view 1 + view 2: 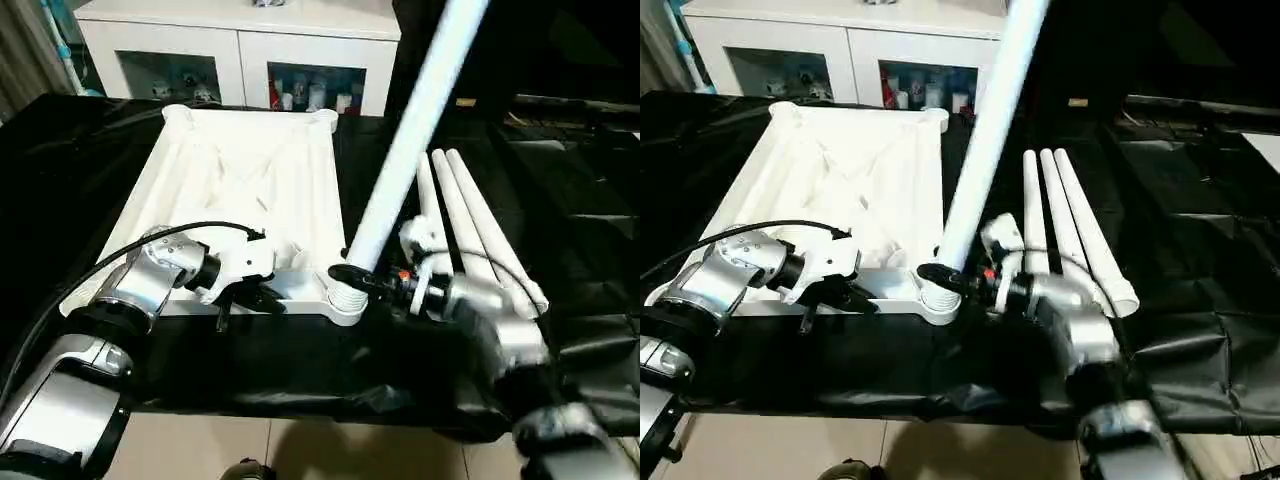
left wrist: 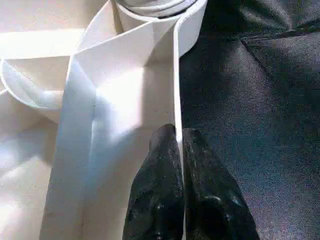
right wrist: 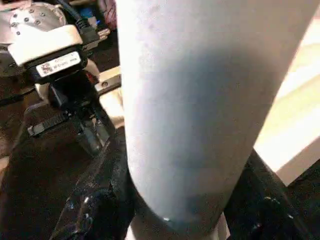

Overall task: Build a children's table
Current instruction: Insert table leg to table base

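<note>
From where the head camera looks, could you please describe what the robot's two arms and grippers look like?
Both forearms are silver metal, rounded and jointed, with darker black sections nearer the body. The left arm carries a thin black cable arching over its white wrist housing. The left gripper has two matte black, rounded fingers. The right arm ends in a white wrist block with a small orange-red mark, and the right gripper is black too.

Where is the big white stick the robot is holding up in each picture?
Left eye: the leg slants from the top edge down to the corner socket.
Right eye: the leg slants the same way, nearer the middle.
Left wrist: I cannot tell; the socket sits at the top.
Right wrist: the leg stands close up between the right gripper's fingers.
Shared landmark: the corner socket.
</note>
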`<state>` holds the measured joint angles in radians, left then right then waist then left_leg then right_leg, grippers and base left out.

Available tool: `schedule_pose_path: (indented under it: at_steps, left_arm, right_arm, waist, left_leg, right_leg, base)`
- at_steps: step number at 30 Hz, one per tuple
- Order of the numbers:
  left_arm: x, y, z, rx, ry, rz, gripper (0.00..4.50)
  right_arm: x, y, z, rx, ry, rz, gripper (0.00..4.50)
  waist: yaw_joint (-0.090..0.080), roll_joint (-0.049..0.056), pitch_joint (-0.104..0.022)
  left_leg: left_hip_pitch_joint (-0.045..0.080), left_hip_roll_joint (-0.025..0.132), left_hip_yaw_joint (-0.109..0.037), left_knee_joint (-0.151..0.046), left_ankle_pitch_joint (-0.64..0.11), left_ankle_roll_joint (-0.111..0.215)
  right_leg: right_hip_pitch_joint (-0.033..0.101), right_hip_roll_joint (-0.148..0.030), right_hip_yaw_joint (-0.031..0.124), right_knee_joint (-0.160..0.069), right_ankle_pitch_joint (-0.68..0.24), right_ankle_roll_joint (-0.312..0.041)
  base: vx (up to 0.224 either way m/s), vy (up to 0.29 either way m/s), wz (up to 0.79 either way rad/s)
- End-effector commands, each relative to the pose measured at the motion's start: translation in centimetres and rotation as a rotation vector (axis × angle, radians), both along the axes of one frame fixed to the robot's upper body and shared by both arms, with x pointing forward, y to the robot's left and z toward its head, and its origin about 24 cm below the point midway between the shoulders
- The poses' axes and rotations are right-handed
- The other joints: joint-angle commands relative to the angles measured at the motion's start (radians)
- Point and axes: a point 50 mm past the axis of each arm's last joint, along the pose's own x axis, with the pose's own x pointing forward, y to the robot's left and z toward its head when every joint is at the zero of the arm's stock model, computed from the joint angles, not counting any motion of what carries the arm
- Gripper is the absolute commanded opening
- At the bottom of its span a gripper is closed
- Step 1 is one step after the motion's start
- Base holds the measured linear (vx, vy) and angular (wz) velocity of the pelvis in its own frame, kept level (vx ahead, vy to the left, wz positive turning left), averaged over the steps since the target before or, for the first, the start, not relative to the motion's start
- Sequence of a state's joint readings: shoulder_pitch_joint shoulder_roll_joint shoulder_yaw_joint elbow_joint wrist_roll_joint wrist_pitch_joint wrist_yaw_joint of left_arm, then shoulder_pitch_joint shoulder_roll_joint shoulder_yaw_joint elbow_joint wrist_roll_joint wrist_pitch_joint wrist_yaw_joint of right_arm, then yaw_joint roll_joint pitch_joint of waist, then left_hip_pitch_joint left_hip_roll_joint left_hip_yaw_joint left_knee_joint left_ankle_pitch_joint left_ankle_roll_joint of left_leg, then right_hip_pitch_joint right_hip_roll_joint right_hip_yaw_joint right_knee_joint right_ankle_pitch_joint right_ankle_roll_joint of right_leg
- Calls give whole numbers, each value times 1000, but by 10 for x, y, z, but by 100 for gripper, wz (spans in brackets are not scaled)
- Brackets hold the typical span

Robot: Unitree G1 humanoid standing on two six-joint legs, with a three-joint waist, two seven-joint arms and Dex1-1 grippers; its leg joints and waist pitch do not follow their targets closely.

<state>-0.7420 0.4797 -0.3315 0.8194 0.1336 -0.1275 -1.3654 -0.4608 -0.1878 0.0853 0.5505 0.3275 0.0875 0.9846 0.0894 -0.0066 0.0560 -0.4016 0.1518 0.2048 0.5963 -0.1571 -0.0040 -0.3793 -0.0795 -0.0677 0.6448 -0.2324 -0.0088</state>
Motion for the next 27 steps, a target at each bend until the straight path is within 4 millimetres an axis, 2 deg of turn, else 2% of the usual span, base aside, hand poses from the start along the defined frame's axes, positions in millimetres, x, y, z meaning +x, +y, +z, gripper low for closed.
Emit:
schedule_pose_path:
  at_steps: [1, 8, 11, 12, 13, 14, 23, 24, 25, 27]
  left_arm:
    - [-4, -2, -4, 22, 12, -24, 0]
    - [-4, -2, -4, 31, 12, -34, 0]
    - [-4, -2, -4, 31, 13, -37, 0]
    - [-4, -3, -4, 31, 13, -39, 0]
    - [-4, -3, -5, 32, 13, -40, 0]
    - [-4, -3, -5, 32, 13, -40, 0]
    - [-7, -3, -6, 32, 24, -51, 0]
    - [-7, -3, -6, 33, 28, -55, 0]
    - [-8, -3, -6, 35, 33, -64, 0]
    - [-8, -3, -6, 38, 32, -67, 0]
  right_arm:
    - [-5, -14, -20, -73, 63, -89, 188]
    - [-13, -8, -27, -140, 89, 26, 188]
    - [-18, -6, -30, -180, 104, 99, 188]
    - [-22, -6, -32, -208, 118, 147, 188]
    - [-22, -5, -33, -218, 121, 161, 188]
    - [-23, -5, -34, -224, 125, 171, 188]
    - [-17, -7, -32, -271, 129, 240, 188]
    - [-18, -7, -31, -283, 129, 262, 188]
    - [-19, -6, -31, -317, 125, 324, 188]
    - [-19, -5, -30, -348, 117, 376, 188]
  waist:
    - [-2, 14, -59]
    - [-2, 12, -59]
    - [-1, 9, -60]
    - [-2, 5, -60]
    - [0, 7, -60]
    - [0, 3, -60]
    - [0, -1, -60]
    - [1, -1, -61]
    - [0, -7, -62]
    - [1, -7, -63]
  left_leg:
    - [43, 101, -52, -88, -385, -56]
    - [43, 101, -51, -90, -388, -57]
    - [40, 101, -49, -88, -363, -45]
    - [40, 100, -48, -88, -356, -40]
    - [39, 101, -49, -87, -350, -36]
    - [39, 101, -47, -87, -346, -34]
    - [40, 102, -46, -87, -336, -26]
    - [40, 103, -46, -87, -331, -26]
    - [41, 104, -45, -88, -324, -23]
    - [39, 102, -43, -86, -307, -15]
  right_leg:
    - [15, -109, 65, -95, -209, -252]
    - [15, -106, 65, -95, -194, -254]
    - [19, -105, 64, -92, -166, -257]
    - [19, -105, 64, -94, -165, -257]
    - [19, -107, 64, -93, -170, -258]
    - [20, -106, 63, -94, -171, -258]
    - [19, -107, 62, -94, -174, -262]
    - [19, -106, 63, -93, -169, -259]
    - [20, -104, 61, -92, -155, -259]
    - [21, -103, 60, -90, -139, -262]
  base:
    - [0, 0, 0]
    - [0, 0, 0]
    - [0, 0, 0]
    - [0, 0, 0]
    - [0, 0, 0]
    - [0, 0, 0]
    - [0, 0, 0]
    - [0, 0, 0]
    - [0, 0, 0]
    - [0, 0, 0]
